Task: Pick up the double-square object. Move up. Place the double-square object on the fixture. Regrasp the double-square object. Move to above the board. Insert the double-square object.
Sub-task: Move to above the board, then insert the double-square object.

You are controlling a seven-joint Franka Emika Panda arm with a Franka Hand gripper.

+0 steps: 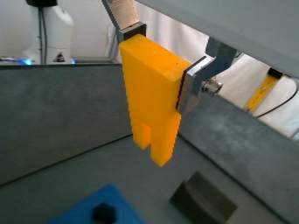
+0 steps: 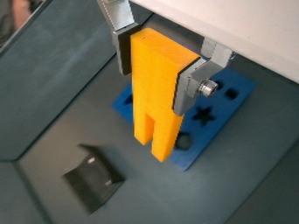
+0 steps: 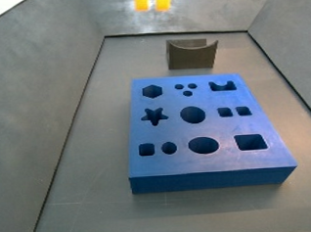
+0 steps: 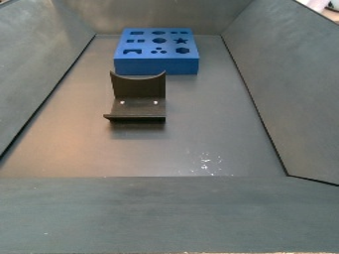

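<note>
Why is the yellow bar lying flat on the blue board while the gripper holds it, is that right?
Not quite. The gripper does hold the double-square object, but the bar hangs in the air, prongs down, above the board and not touching it. Both wrist views show this; in a side view only its tips peek in, high above the fixture.

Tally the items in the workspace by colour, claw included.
Yellow-orange: 1, the double-square object, clamped in the claw, raised above the floor, prongs down.
Blue: 1, the board, flat on the floor.
Dark: 1, the fixture, on the floor, apart from the board.
Silver: 1, the claw, raised, in both wrist views.
Total: 4
</note>
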